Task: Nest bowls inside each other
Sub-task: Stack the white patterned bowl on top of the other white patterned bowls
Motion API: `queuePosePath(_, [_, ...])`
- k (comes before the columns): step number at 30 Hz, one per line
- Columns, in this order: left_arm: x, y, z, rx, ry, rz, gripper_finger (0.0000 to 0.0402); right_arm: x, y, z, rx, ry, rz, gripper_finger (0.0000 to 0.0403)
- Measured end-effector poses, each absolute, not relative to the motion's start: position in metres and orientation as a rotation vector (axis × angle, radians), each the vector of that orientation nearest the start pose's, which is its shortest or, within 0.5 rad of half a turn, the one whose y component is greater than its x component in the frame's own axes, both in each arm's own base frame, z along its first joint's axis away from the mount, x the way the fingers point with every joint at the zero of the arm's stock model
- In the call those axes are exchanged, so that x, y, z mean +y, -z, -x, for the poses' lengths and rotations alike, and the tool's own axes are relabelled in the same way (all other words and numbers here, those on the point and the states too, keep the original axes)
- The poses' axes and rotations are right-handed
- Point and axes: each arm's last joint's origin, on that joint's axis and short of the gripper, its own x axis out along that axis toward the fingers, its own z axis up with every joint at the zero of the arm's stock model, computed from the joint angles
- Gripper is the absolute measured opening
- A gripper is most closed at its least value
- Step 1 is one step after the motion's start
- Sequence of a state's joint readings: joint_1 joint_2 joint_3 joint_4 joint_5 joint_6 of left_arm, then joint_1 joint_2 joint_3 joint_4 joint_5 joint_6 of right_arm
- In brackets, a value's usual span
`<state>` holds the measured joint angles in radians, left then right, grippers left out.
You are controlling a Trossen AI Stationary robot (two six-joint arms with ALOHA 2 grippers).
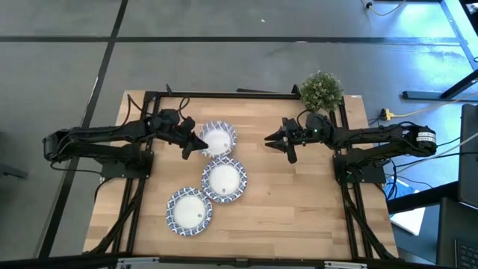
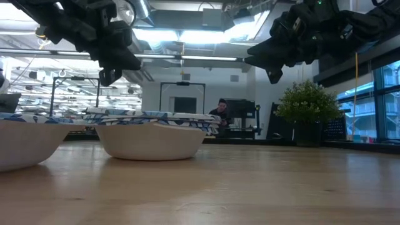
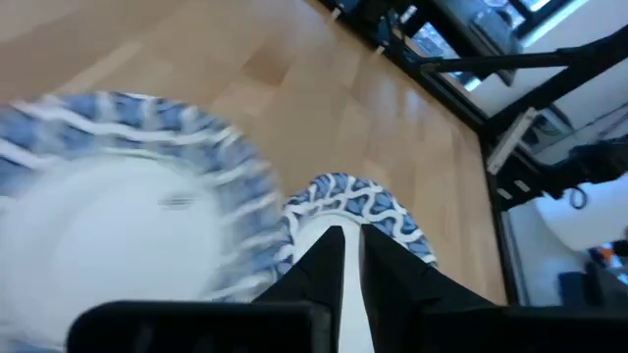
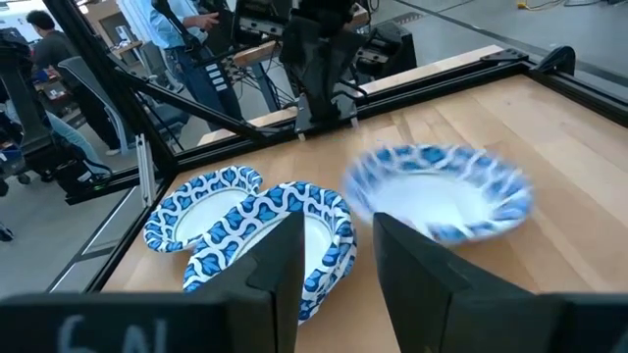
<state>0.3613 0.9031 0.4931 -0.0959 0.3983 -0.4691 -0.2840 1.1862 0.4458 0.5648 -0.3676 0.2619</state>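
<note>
Three bowl spots are visible on the table [image 1: 299,194]. The far bowl [image 1: 217,138] sits just beside and slightly under the left gripper [image 1: 196,143]. The middle bowl [image 1: 224,181] touches or overlaps its rim. The near bowl [image 1: 189,211] lies further toward the table's front edge. The low view shows layered rims on the middle one, so some spots may already be stacks; I can't count them.

Left gripper: raised above the table, tips next to the far bowl's rim, fingers nearly pressed together with only a thin slit between them, holding nothing that I can see. Its wrist view looks blurred, so it's probably moving.

Right gripper [image 1: 279,139]: in the air, well apart from the bowls, which are all out in front of it; fingers spread, empty. It's waiting near the plant [image 1: 322,90].

Step in hand, as I read it: left picks the far bowl by its rim.

To do it well:
- Open the fingers before descending; as they stand they won't straddle a rim.
- Put one finger inside and one outside, on the rim side nearest the gripper, away from where it meets the middle bowl.
- Lift straight up until clear, or the neighbour gets dragged.
- Centre over the target, lower until seated, then release. A shallow bowl dropped off-centre will sit tilted.
</note>
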Motion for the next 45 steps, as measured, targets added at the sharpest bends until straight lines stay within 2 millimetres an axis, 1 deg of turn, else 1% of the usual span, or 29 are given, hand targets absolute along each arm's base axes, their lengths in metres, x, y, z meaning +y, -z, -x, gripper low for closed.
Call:
queuePosePath(6, [0.057, -0.221, -0.18, 0.466, -0.179, 0.615, 0.0031, -0.056, -0.211, -0.229, 0.176, -0.061, -0.32, 0.0124])
queuePosePath(10, [0.06, -0.212, -0.174, 0.538, -0.367, 0.592, 0.0044, -0.056, -0.211, -0.229, 0.177, -0.06, -0.336, 0.0124])
queuePosePath(14, [0.063, -0.204, -0.166, 0.628, -0.503, 0.57, 0.0065, -0.056, -0.211, -0.229, 0.177, -0.06, -0.336, 0.0124])
queuePosePath(19, [0.076, -0.201, -0.157, 0.638, -0.656, 0.604, 0.0094, -0.056, -0.211, -0.229, 0.176, -0.06, -0.335, 0.0124])
queuePosePath(23, [0.087, -0.198, -0.153, 0.634, -0.733, 0.644, 0.0105, -0.056, -0.211, -0.229, 0.169, -0.061, -0.333, 0.0124])
queuePosePath(29, [0.102, -0.183, -0.153, 0.711, -0.803, 0.669, 0.0105, -0.056, -0.212, -0.229, 0.168, -0.061, -0.332, 0.0124])
queuePosePath(31, [0.105, -0.178, -0.157, 0.731, -0.799, 0.659, 0.0107, -0.056, -0.212, -0.229, 0.167, -0.062, -0.331, 0.0124])
queuePosePath(34, [0.11, -0.174, -0.165, 0.71, -0.779, 0.654, 0.0107, -0.056, -0.212, -0.229, 0.166, -0.062, -0.331, 0.0124])
queuePosePath(38, [0.114, -0.169, -0.174, 0.69, -0.741, 0.666, 0.0108, -0.056, -0.212, -0.229, 0.166, -0.063, -0.329, 0.0124])
queuePosePath(45, [0.118, -0.153, -0.177, 0.773, -0.793, 0.649, 0.0108, -0.056, -0.212, -0.229, 0.167, -0.063, -0.331, 0.0124])
